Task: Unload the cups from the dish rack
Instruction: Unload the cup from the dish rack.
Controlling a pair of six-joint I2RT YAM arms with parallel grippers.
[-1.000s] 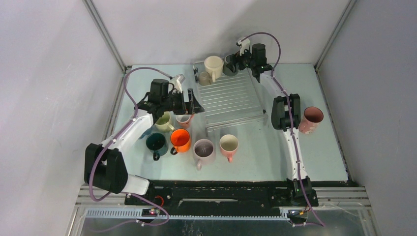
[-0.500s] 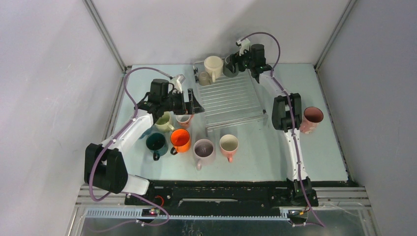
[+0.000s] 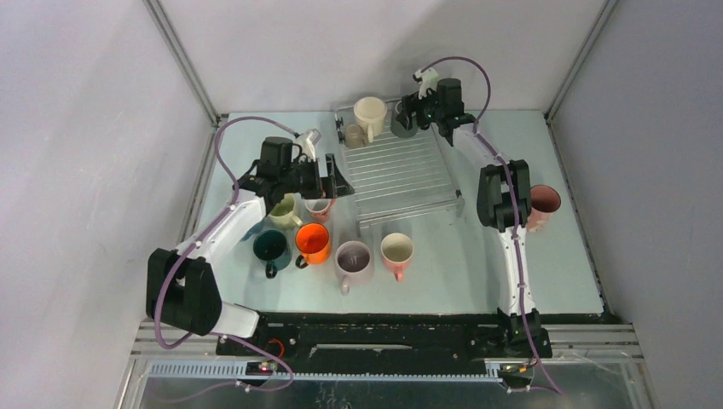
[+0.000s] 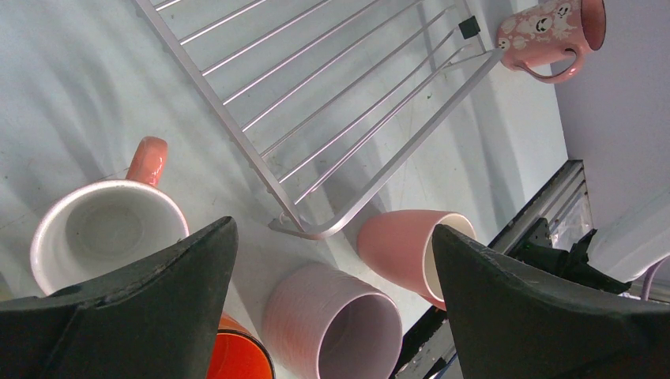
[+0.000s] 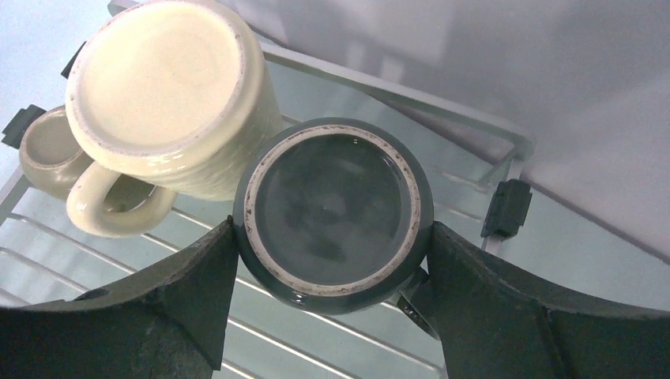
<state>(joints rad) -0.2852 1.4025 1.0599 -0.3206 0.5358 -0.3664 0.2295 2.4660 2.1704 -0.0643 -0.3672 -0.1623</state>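
The right gripper (image 5: 332, 229) is closed on the grey mug (image 5: 332, 197), one finger touching each side of it, at the 1 o'clock corner of the rack (image 3: 401, 175). The mug is bottom up. Just beside it, at its 9 o'clock, the cream mug (image 5: 158, 87) is bottom up too, with a beige cup (image 5: 43, 150) near its handle. The left gripper (image 4: 333, 227) is wide open and holds nothing. It hangs at the rack's 9 o'clock, over the green cup (image 3: 284, 211) and the pink cup (image 3: 319, 207). At the rack's 7 o'clock stand the teal cup (image 3: 271, 246), orange cup (image 3: 313, 242), mauve cup (image 3: 353, 258) and salmon cup (image 3: 396, 250). The spotted cup (image 3: 546, 200) stands at 3 o'clock.
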